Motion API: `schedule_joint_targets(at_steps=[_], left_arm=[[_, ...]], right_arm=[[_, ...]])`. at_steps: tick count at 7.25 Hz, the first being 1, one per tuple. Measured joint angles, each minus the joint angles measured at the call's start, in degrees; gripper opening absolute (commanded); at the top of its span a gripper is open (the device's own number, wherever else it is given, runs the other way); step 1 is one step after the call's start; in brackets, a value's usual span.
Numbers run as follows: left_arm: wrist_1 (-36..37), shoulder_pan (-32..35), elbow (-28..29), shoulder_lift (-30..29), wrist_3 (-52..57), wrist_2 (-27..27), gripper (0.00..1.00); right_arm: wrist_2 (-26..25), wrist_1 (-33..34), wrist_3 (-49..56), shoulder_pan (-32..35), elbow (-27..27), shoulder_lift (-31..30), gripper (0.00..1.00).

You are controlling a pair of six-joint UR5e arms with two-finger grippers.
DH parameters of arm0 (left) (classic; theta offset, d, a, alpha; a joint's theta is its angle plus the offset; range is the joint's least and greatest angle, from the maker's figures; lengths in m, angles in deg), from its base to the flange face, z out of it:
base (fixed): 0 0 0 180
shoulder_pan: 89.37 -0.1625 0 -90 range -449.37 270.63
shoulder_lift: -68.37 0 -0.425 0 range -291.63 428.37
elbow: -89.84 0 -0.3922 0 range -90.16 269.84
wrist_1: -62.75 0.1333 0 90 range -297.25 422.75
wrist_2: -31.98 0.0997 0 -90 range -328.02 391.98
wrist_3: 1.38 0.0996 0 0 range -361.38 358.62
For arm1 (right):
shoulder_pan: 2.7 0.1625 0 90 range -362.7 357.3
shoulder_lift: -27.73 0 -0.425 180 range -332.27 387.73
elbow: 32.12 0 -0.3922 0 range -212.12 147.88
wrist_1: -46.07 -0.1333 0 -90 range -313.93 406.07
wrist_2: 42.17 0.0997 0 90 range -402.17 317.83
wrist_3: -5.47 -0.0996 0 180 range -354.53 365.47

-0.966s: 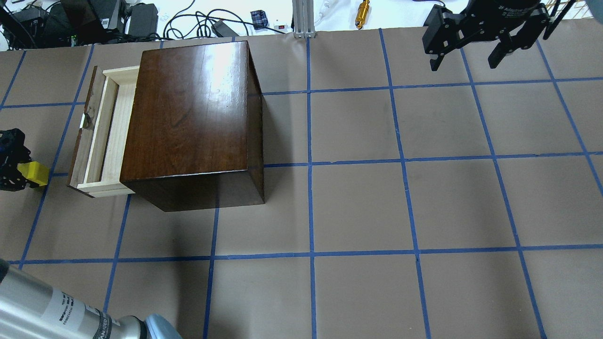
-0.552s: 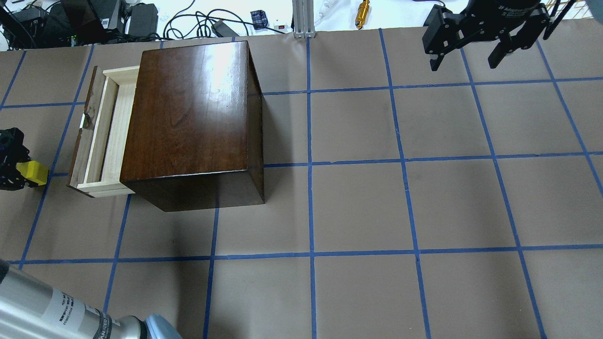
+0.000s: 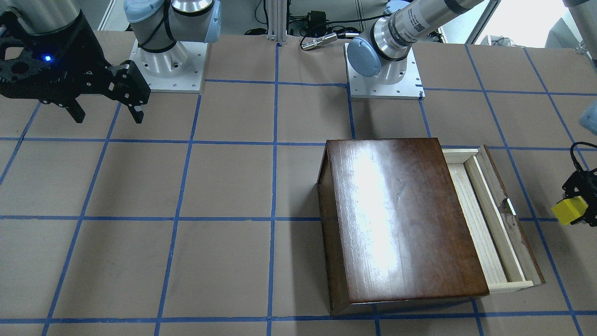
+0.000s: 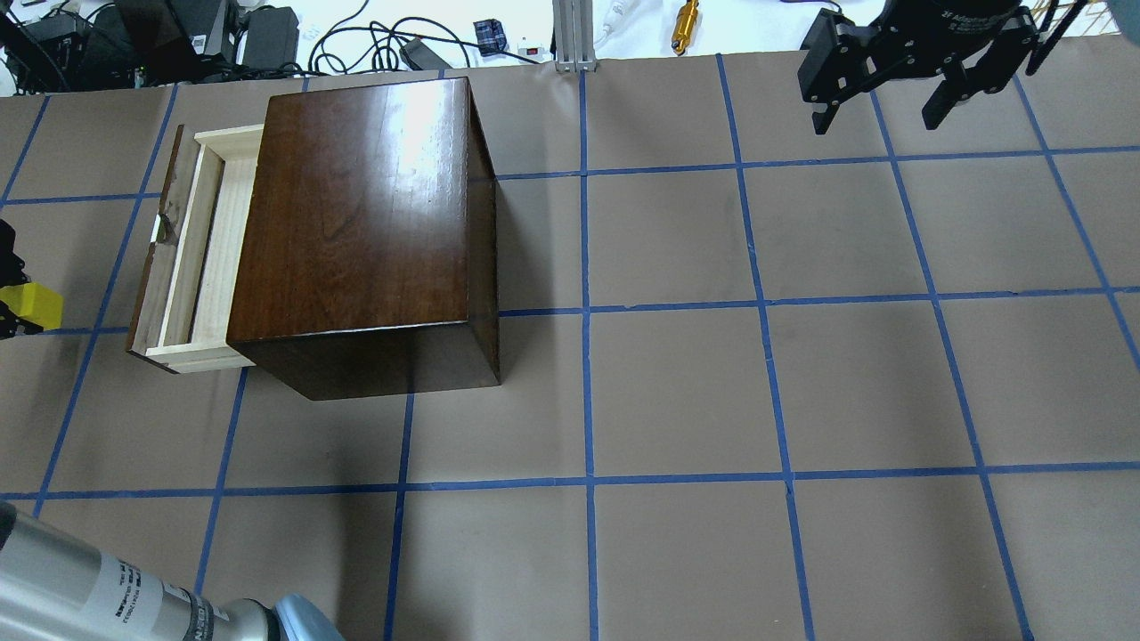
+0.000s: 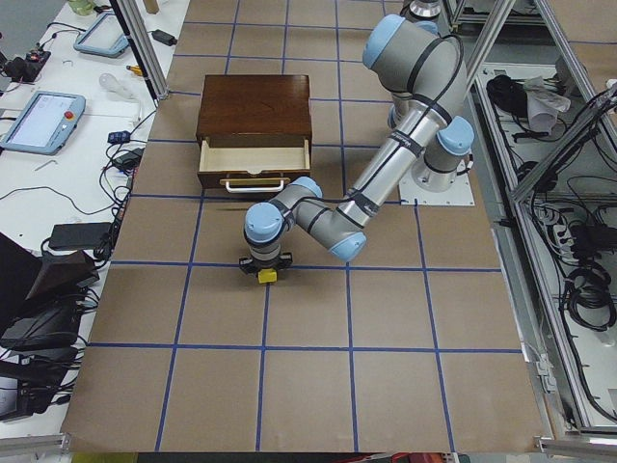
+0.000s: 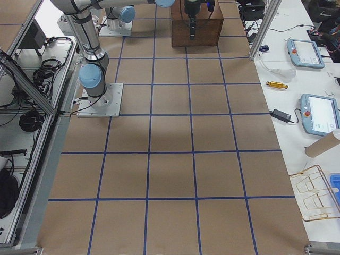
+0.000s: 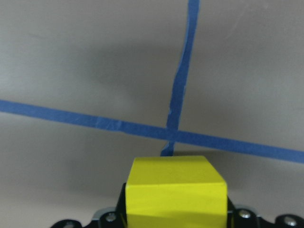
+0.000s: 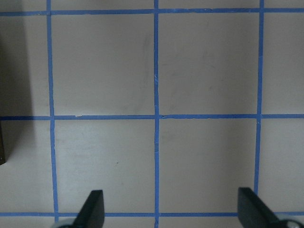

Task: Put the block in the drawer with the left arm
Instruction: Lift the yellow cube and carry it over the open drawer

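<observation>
Exterior front-facing view: the left gripper (image 3: 576, 208) clamps the block (image 3: 568, 211) beside the open drawer (image 3: 474, 219), outside its front panel. Lift above that panel, centre over the tray, then release. The right gripper (image 3: 108, 115) hangs spread, empty.

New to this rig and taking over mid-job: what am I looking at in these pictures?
Two robot arms stand at a taped brown table. Two pictures look down from opposite sides, two from the table's ends, one from each wrist. A dark wooden box sits there, its drawer pulled open. The left pincer is closed on a yellow block, out beyond the drawer's front, not over it. The right pincer hangs open and empty, far off.
</observation>
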Motion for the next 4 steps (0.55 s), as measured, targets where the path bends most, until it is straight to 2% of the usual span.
schedule_joint_targets(at_steps=[2, 4], left_arm=[[-9.05, 1.86, 5.89, 2.59, -0.09, -0.29, 0.0], [-15.5, 6.34, 8.53, 6.43, -1.84, 0.09, 0.0]], right_arm=[[0.0, 0.0, 0.0, 0.0, 0.0, 0.03, 1.0], [0.04, 0.0, 0.0, 0.0, 0.0, 0.03, 1.0]])
